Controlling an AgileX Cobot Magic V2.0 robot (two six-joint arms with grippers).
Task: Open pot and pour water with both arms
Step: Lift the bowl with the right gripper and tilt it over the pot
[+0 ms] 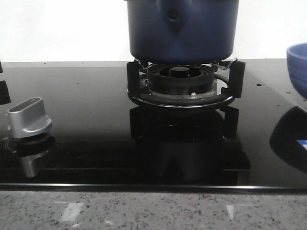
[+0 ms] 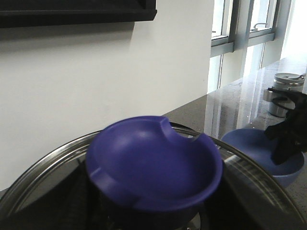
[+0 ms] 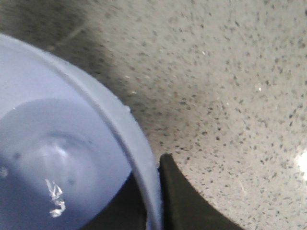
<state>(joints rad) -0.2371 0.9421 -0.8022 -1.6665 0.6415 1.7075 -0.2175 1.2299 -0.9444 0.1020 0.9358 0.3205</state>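
Pot point(image 1: 182, 31) sits on the burner grate point(image 1: 184, 88), centre-back of the black glass hob point(image 1: 86, 120). Dark navy, straight matte sides, pointed handle mount with a rivet facing the front camera. Top of the pot is cut off by the frame edge in the front view, so the rim isn't visible there. Its reflection shows in the glass below the burner.

Left wrist view: blue knob point(image 2: 153, 165) of the glass lid point(image 2: 43, 187) fills the lower frame, dished top with a notch in its rim. Steel band of the lid curves around behind it. Lid looks seated on the pot, but the contact line is out of view. Left gripper fingers aren't visible in this view, so I can't tell how its jaws stand.

Lighter blue bowl point(image 1: 298, 67) sits off the right edge of the hob, on the speckled stone counter point(image 3: 230, 86). Right wrist view is tight on it: bowl rim crosses the frame, water inside with a glint on the surface. One dark finger point(image 3: 184, 201) of the right gripper lies just outside the rim, touching or nearly so. Dark shape inside the rim may be the other finger; can't confirm a pinch.

Silver stove knob point(image 1: 29, 116) at front-left of the hob. Metal canister point(image 2: 285, 91) further along the counter by the windows point(image 2: 240, 24).
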